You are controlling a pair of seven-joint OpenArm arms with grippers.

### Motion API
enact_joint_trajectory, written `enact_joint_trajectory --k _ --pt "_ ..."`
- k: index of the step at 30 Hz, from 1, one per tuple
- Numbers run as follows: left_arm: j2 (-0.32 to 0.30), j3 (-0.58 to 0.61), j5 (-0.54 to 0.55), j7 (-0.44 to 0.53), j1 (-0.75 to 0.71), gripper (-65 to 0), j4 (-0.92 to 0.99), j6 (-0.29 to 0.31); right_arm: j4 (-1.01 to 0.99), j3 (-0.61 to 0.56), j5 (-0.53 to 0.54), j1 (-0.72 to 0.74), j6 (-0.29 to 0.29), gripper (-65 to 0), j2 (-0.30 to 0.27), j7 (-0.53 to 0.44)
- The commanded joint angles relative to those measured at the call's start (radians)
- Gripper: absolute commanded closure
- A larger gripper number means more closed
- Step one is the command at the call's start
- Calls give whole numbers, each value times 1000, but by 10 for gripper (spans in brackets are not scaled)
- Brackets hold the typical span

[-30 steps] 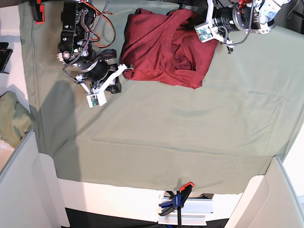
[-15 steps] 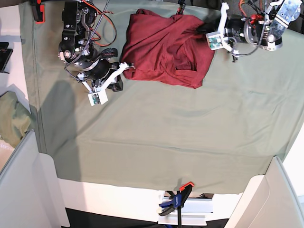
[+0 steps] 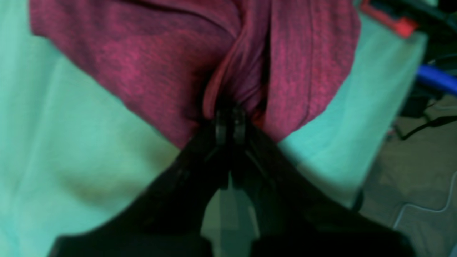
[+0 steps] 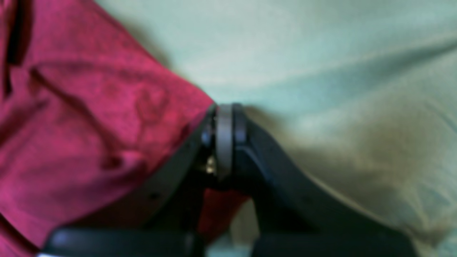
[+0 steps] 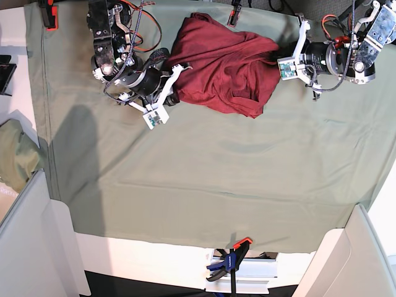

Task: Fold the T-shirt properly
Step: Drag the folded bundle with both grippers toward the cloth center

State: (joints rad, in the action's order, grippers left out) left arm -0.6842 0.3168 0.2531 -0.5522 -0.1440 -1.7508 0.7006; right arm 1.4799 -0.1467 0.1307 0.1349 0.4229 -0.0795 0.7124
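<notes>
The dark red T-shirt (image 5: 223, 62) lies bunched near the far edge of the pale green table cloth (image 5: 210, 167). My left gripper (image 5: 273, 54) is at the shirt's right side in the base view, shut on a gathered fold of the T-shirt (image 3: 250, 60); its fingertips (image 3: 230, 123) pinch the cloth. At the shirt's left edge, my right gripper (image 5: 176, 82) is shut on the hem. In the right wrist view that gripper (image 4: 224, 119) clamps the T-shirt (image 4: 89, 135) at its corner, low over the table cloth.
A bundled green cloth (image 5: 15, 154) lies off the table's left side. Clamps hold the table cloth: a red one (image 5: 49, 15) at the far left, a black one (image 5: 234, 12) behind the shirt, and a blue-orange one (image 5: 230, 260) at the near edge. White panels (image 5: 37, 247) flank the front corners.
Both grippers moved to the right in the base view, carrying the shirt with them. The shirt has shifted right and its left part has bunched up narrower.
</notes>
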Motion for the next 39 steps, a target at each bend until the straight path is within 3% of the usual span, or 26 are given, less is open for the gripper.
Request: enact_joint_trajectory --k 1,6,24,31,39 --pt "-17 -8 -9 16 23 0 0 -2 16 2 8 17 3 0 -10 -3" --pt "-1 -8 -10 66 96 0 107 -2 16 2 76 17 3 0 -49 37" --pt "255 -8 -5 98 441 0 539 -9 16 2 94 17 3 0 -58 48" --pt "298 13 -11 167 618 0 741 -8 16 2 99 14 2 0 -58 58" --pt "329 158 -18 202 799 0 886 -9 16 2 178 -49 3 0 -41 58"
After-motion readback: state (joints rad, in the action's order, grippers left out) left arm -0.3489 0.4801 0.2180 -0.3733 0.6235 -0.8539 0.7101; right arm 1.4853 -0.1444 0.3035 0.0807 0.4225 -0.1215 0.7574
